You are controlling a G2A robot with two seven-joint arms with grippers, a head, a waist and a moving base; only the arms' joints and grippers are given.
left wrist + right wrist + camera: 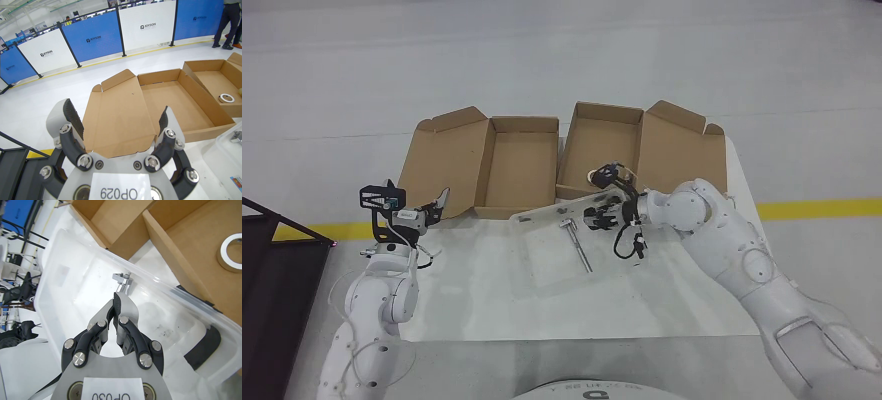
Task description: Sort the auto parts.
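One metal rod [577, 247] lies in the clear bin [542, 255] at the middle of the bench [492, 300]. The right claw [115, 298], pads pressed together with nothing seen between them, hangs just over the rod's headed end; lowered so, it would likely shove or roll the slim shaft against the bin wall instead of gripping it. The left claw [117, 105] sits spread and empty at 9 o'clock of the bin, beside the left box [517, 165]. Much of the shaft hides behind the right claw, so contact cannot be judged, and the ring [221, 258] in the right box [607, 150] at 1 o'clock is partly cut off.
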